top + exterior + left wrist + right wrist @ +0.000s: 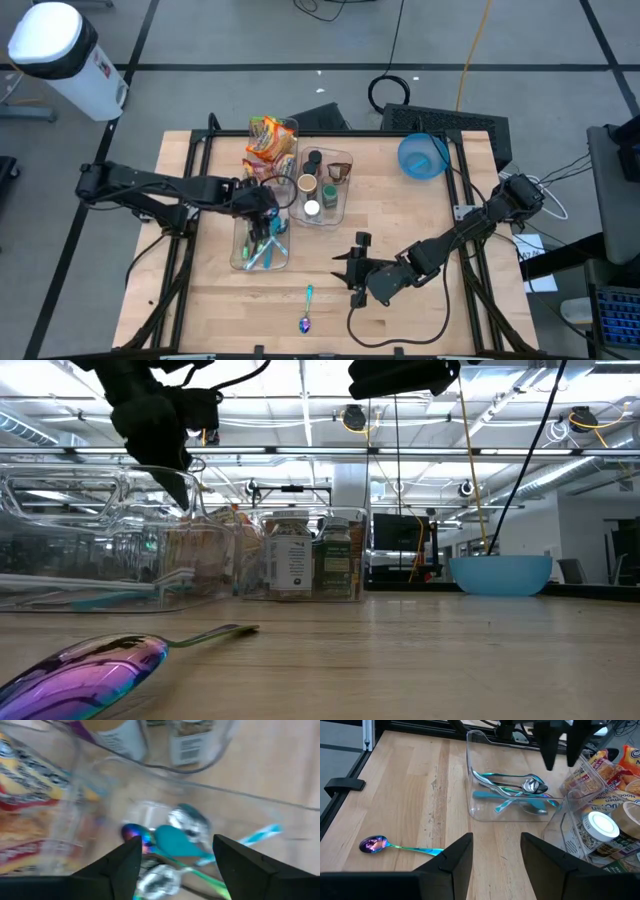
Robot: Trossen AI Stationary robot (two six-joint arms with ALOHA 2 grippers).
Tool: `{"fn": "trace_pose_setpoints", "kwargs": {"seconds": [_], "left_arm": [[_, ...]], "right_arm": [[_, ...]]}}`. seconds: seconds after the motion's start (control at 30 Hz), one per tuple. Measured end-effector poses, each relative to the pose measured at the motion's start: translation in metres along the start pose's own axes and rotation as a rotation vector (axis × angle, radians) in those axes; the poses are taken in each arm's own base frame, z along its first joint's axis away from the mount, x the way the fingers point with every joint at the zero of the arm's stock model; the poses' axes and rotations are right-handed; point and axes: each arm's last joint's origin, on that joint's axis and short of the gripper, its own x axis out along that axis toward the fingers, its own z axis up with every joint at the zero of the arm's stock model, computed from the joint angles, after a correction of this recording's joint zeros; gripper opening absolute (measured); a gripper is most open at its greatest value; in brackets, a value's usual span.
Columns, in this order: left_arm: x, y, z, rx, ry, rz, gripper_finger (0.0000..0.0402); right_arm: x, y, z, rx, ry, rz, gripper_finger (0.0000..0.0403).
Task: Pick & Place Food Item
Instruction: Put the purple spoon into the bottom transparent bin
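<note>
left gripper [268,210] open-fingered over clear plastic cutlery bin [243,262], its wrist view revealing teal and iridescent spoons [175,842] inside, orange-yellow snack packets [268,140] in adjoining clear bin, right gripper [352,270] spread, hovering near loose iridescent spoon [306,322] on wooden table [420,210]

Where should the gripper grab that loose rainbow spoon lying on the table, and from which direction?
Take the spoon by the thin handle near its middle, coming straight down from above, fingers closing across the handle. It lies flat on the bare wood table, apart from the clear bins, so nothing blocks a top approach; the rounded bowl end would likely slip. The open right gripper hangs nearest it.
</note>
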Motion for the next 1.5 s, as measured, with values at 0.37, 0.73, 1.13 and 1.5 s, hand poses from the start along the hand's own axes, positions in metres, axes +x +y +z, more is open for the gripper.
{"fn": "trace_pose_setpoints", "kwargs": {"seconds": [0.37, 0.73, 1.13, 1.5], "left_arm": [[-0.008, -0.034, -0.010, -0.084, 0.092, -0.310, 0.0269], [-0.015, -0.058, -0.005, 0.000, -0.065, -0.336, 0.0269], [-0.016, -0.060, 0.000, 0.042, -0.124, -0.351, 0.0269], [-0.016, -0.060, 0.001, 0.039, -0.131, -0.354, 0.0269]], "right_arm": [[0.003, 0.006, 0.001, 0.010, -0.020, 0.100, 0.0155], [0.087, 0.037, -0.036, -0.151, -0.018, 0.451, 0.0156], [0.143, 0.046, -0.064, -0.202, 0.089, 0.574, 0.0215], [0.154, 0.026, -0.082, -0.239, 0.269, 0.480, 0.0150]]}}
